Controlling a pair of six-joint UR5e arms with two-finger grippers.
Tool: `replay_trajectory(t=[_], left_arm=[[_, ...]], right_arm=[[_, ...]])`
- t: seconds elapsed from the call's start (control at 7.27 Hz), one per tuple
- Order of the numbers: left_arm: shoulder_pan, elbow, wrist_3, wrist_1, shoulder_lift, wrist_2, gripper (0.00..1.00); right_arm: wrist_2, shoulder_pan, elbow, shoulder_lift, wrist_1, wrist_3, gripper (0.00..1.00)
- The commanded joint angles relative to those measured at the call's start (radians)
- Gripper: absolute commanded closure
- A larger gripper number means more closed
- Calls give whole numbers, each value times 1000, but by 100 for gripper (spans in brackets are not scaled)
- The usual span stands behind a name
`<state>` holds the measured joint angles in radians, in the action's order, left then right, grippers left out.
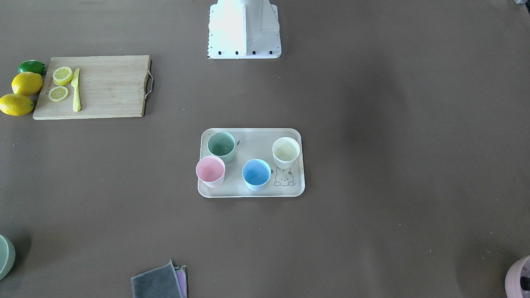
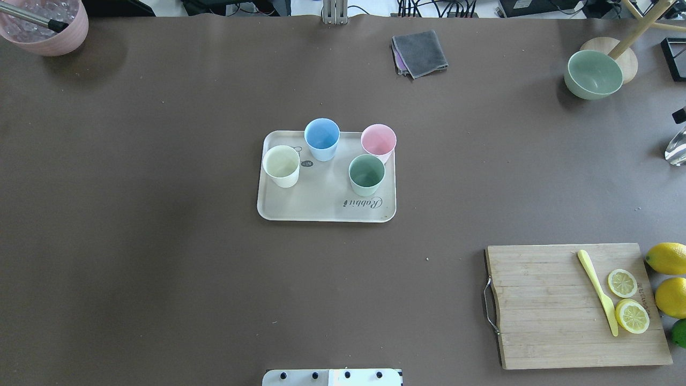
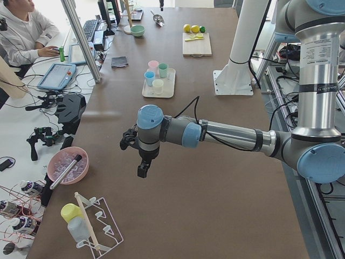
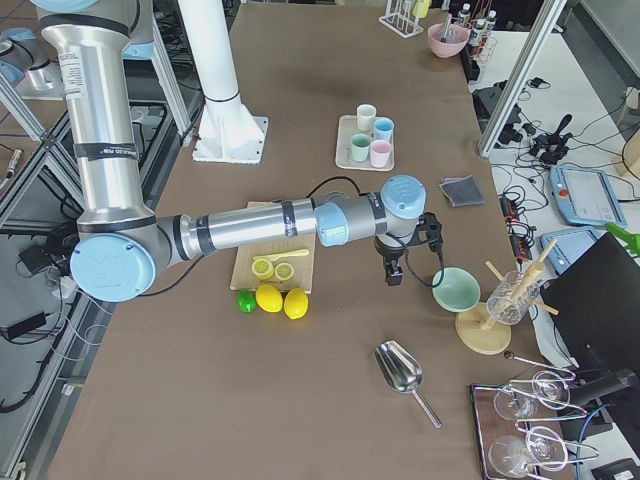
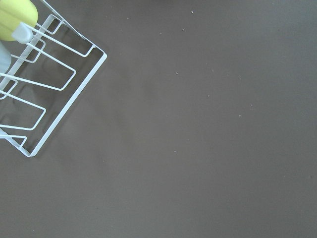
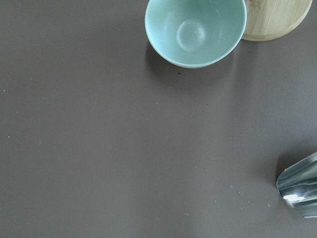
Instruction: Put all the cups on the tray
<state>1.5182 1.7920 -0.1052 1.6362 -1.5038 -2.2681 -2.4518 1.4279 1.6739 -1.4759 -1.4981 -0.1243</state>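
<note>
Tray (image 2: 321, 206) sat mid-table (image 2: 161, 241), flat, lettering side toward the robot base. All four cups were on it, upright, mouths up. The blue cup (image 2: 322, 138) was at the far rim and the pink cup (image 2: 378, 142) at the far right corner. The green cup (image 2: 366, 174) stood just beside the pink one, by the "Rabbit" lettering. I could not tell if those two touched. The cream cup (image 2: 281, 165) was at the tray's left side, apart from the others.

From the left side view I saw the left gripper (image 3: 142, 168) hovering over bare table, well apart from the tray, toward the robot's left end. Its jaws were wide open, and nothing was visible in them. Its wrist view showed only tabletop and a corner of a white wire rack (image 5: 66, 103) with a yellow-capped bottle in it.

From the right side view the right gripper (image 4: 393, 272) hung above the table near the green bowl (image 2: 594, 74). Its jaw state was the same, wide open. Its wrist view caught that bowl touching a wooden disc (image 6: 277, 20), plus an edge of the metal scoop (image 4: 400, 370).

The cutting board (image 2: 546, 305) lay on the robot's right, near side. It held a yellow knife (image 2: 597, 292) and two lemon slices (image 2: 622, 283). Two lemons (image 2: 667, 257) and a lime (image 2: 679, 332) lay just beside its right edge. A folded grey cloth (image 2: 420, 52) sat at the far edge and a pink bowl (image 2: 64, 37) in the far left corner.
</note>
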Motion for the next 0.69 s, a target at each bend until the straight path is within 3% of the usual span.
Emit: replay_trajectory(t=[0.0,0.55], left_arm=[[2,13,4,19,7,-1,2],[-1,18,1,25,-9,-1,2]], right_arm=[[5,-6,0,-3,2,0,0],[5,3,0,3,1,0,0]])
